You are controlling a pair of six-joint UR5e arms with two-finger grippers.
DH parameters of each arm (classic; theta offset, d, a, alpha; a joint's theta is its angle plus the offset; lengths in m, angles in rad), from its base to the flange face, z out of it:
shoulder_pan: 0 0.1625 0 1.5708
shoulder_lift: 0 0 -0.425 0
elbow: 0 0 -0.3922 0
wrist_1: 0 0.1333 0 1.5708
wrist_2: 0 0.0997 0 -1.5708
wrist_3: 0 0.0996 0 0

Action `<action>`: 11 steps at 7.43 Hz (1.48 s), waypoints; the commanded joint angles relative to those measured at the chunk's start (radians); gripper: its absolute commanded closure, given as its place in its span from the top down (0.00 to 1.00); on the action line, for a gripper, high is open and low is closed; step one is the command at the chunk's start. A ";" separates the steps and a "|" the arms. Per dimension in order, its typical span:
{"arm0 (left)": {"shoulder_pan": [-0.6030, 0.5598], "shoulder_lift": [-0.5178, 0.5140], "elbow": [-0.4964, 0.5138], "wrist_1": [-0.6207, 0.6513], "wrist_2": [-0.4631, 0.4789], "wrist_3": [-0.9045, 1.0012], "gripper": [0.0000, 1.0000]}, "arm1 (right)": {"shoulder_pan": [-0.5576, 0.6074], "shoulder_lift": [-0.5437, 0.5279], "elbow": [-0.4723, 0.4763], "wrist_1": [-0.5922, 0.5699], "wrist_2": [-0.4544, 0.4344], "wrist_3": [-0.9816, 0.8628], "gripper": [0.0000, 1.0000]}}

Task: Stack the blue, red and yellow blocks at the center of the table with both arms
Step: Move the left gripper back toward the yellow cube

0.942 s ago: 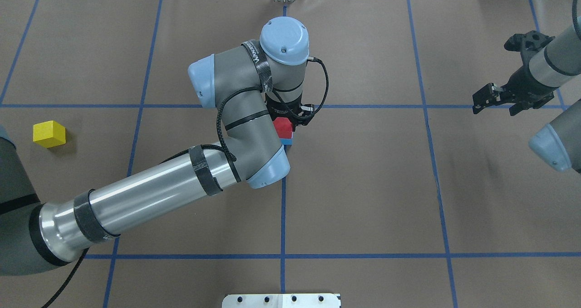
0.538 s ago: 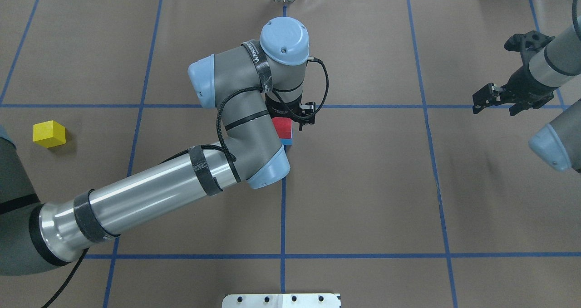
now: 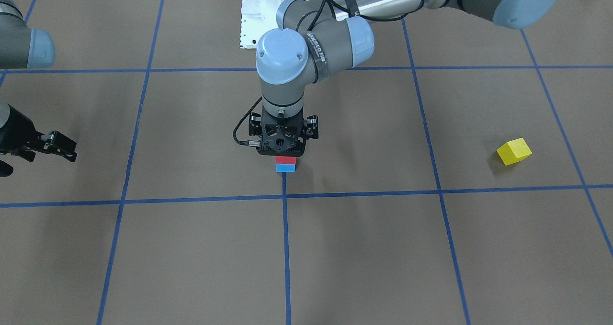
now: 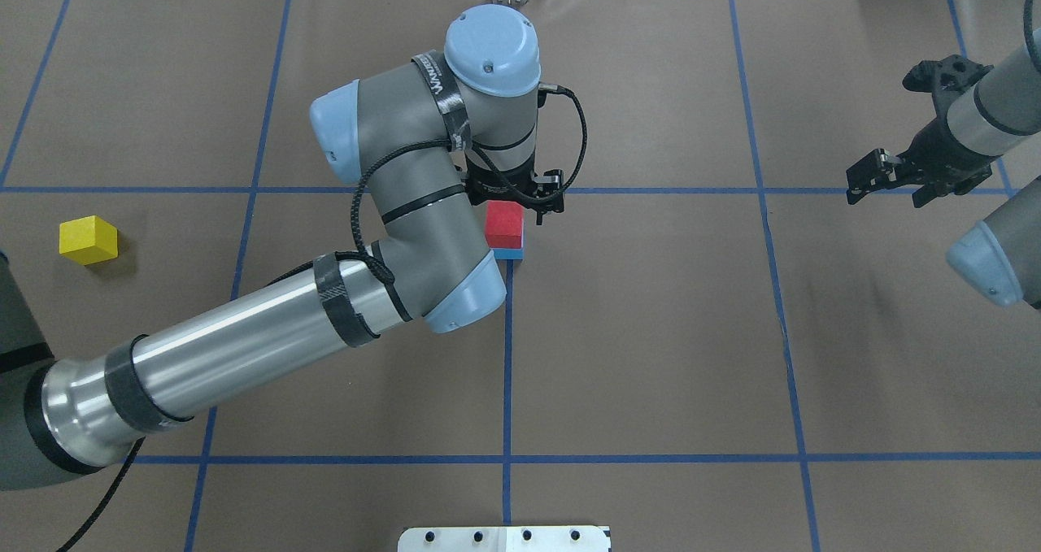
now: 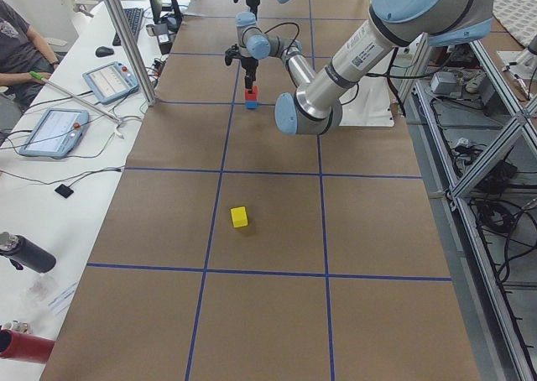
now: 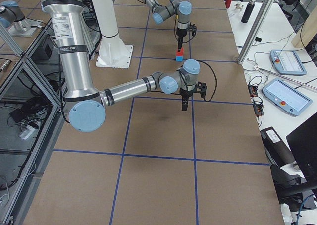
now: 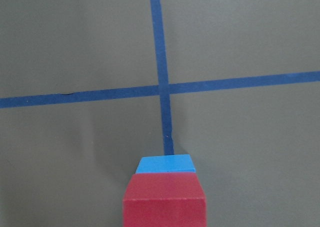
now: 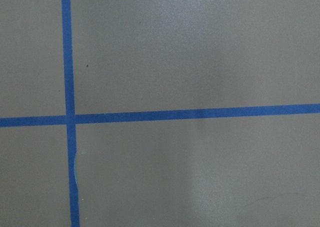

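Left gripper is held released just above the red block, stacked on the blue block; the yellow block is seen well apart to its left, farther from the spread, empty right gripper.

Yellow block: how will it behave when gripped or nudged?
Probably rigid: the yellow block shows crisp edges and flat faces. Unlikely to roll; it rests flat on the table, so a nudge should slide it. Looks small, likely light.
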 commanded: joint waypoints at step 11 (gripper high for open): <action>-0.479 0.902 -0.320 -0.311 -0.188 0.317 0.99 | 0.032 0.007 -0.035 0.003 0.086 0.002 0.99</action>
